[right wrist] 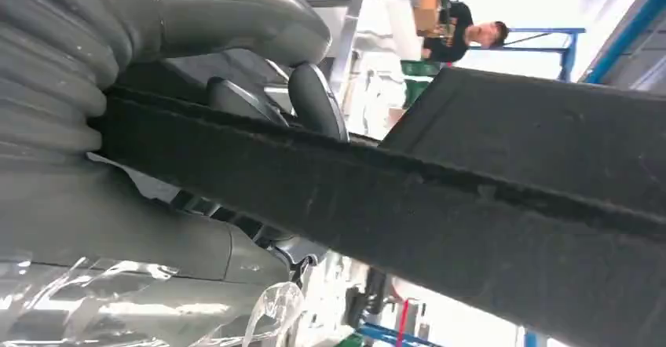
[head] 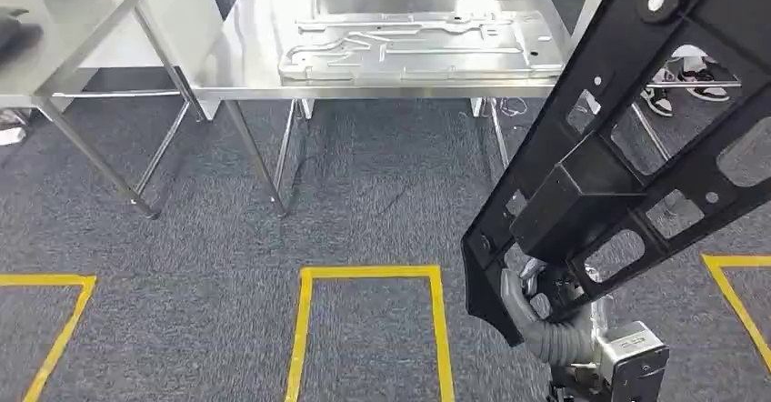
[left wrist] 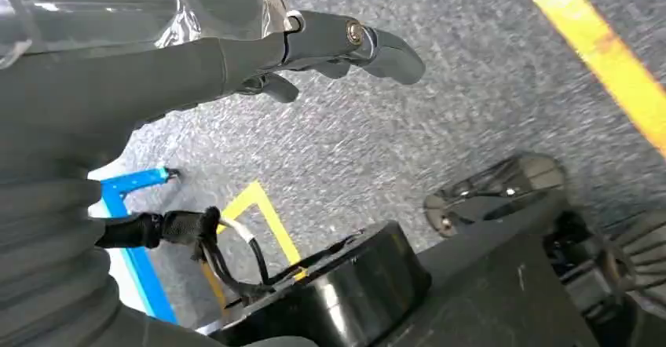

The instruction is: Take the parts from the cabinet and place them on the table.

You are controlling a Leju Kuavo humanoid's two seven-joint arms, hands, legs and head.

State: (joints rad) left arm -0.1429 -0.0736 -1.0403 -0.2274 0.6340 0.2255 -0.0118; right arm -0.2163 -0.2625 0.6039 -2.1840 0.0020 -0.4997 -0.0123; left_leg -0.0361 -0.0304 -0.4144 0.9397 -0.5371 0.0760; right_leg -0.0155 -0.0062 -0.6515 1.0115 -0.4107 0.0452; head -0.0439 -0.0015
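Observation:
A long black frame part (head: 627,138) with several cut-outs slants up across the right side of the head view. My right hand (head: 532,297) grips it near its lower end. In the right wrist view the same black part (right wrist: 471,206) runs across the picture with my right hand's fingers (right wrist: 314,104) wrapped over its edge. My left hand (left wrist: 330,45) hangs over the grey carpet with its fingers stretched out and nothing in them. A steel table (head: 245,65) stands ahead, and a flat silver sheet-metal part (head: 418,47) lies on it.
A second steel table (head: 55,47) stands at the left. Yellow tape rectangles (head: 368,275) mark the carpet between me and the tables. A person's shoes (head: 677,79) show behind the table's right end, and a person (right wrist: 463,33) stands in the distance.

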